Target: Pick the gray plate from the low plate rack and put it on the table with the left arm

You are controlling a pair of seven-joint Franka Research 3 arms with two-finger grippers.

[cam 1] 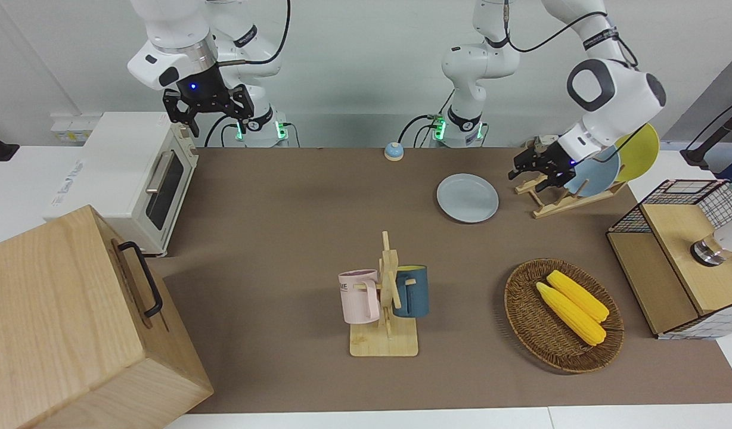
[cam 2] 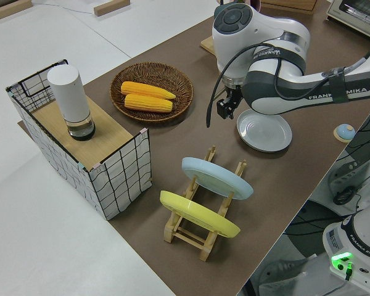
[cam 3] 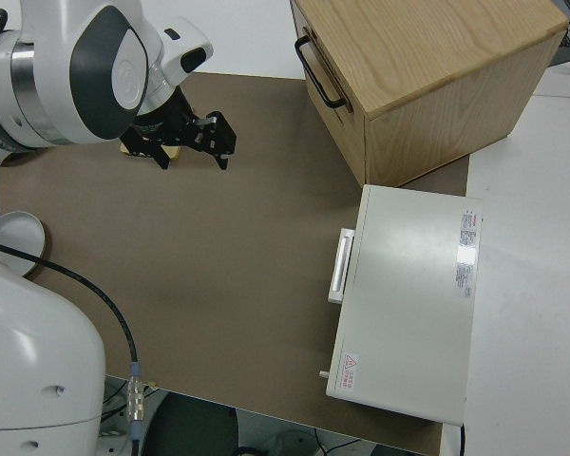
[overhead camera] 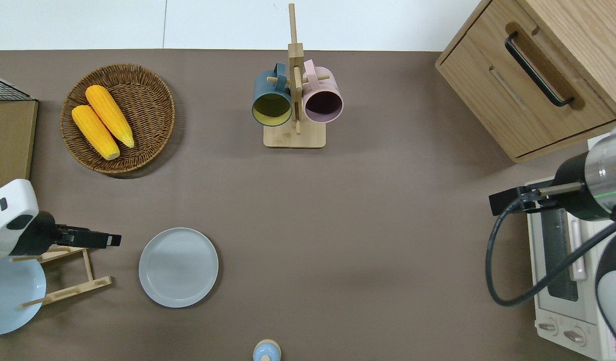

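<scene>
The gray plate lies flat on the brown table, beside the low plate rack. My left gripper hangs in the air over the rack's end that faces the plate. It is open, holds nothing and stands clear of the plate's rim. A light blue plate and a yellow plate lean in the rack. The right arm is parked, its gripper open.
A wicker basket with two corn cobs sits farther from the robots than the rack. A wire-sided crate stands at the left arm's end. Mid-table is a mug tree with two mugs. A toaster oven and wooden cabinet fill the right arm's end.
</scene>
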